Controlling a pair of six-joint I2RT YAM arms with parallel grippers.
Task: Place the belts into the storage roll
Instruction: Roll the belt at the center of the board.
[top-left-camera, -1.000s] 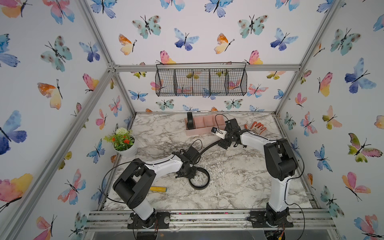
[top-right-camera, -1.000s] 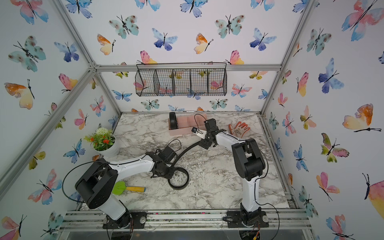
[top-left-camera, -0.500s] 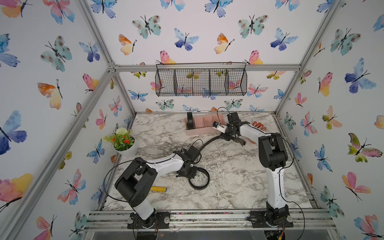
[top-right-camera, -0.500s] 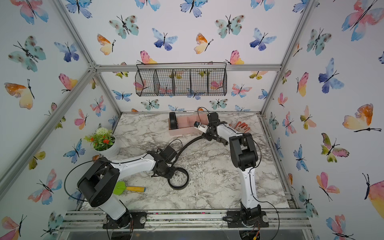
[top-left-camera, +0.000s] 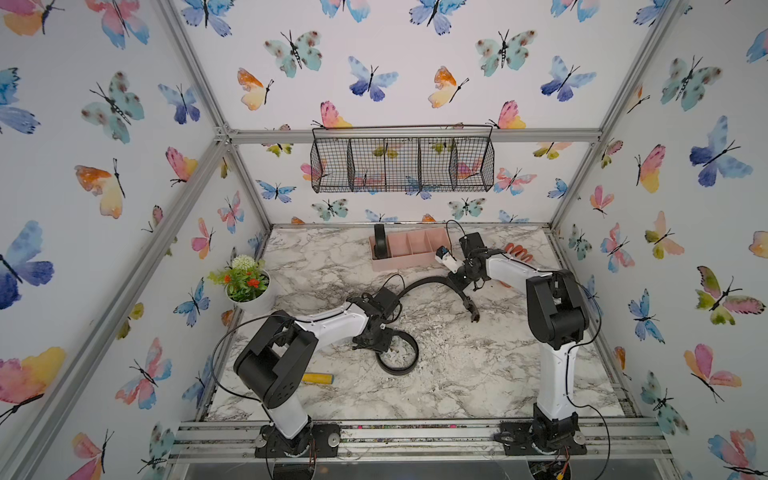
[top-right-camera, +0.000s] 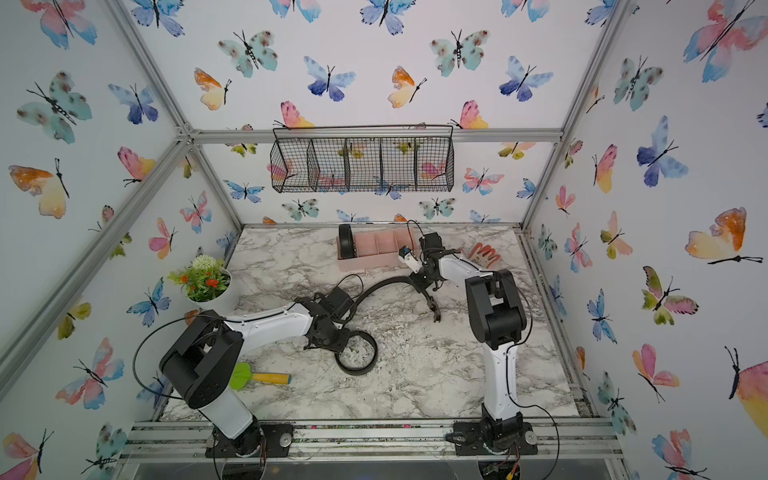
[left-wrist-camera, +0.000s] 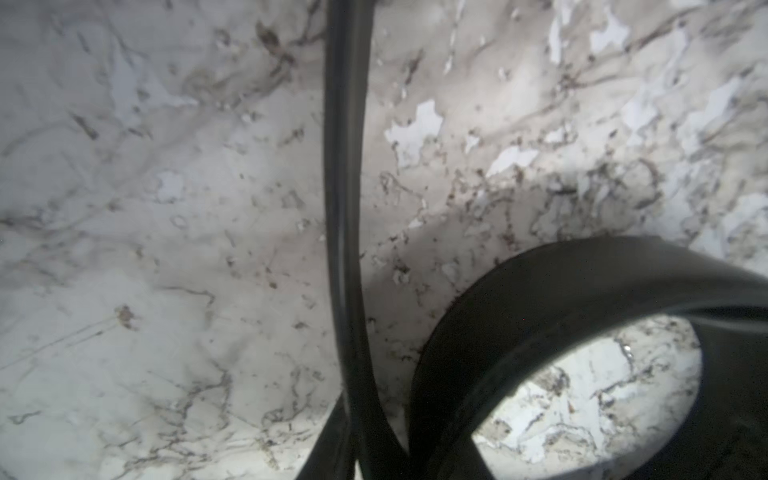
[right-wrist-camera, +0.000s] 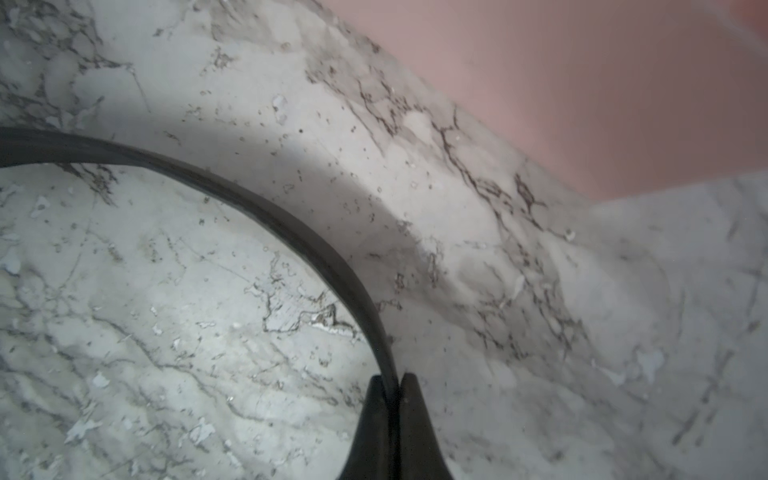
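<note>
One black belt (top-left-camera: 428, 282) lies on the marble table, coiled in a loop (top-right-camera: 356, 353) at its near end. From there it arches to a buckle end (top-left-camera: 473, 318). My right gripper (right-wrist-camera: 391, 380) is shut on the strap near the top of that arch (top-left-camera: 461, 284), just in front of the pale pink storage roll (top-left-camera: 409, 262). My left gripper (left-wrist-camera: 357, 465) sits at the loop (top-left-camera: 376, 340) with the strap running between its fingers. Whether it still pinches is unclear. A second belt (top-left-camera: 380, 245) stands rolled in the tray's left end compartment.
A black wire basket (top-left-camera: 401, 164) hangs on the back wall. A white pot of flowers (top-left-camera: 247, 286) stands at the left. An orange glove (top-left-camera: 517, 251) lies right of the tray. A green and yellow tool (top-right-camera: 257, 377) lies near the left arm's base.
My right gripper went from open to shut on the belt's strap, swinging toward the tray and back down. The left arm stayed at the loop.
</note>
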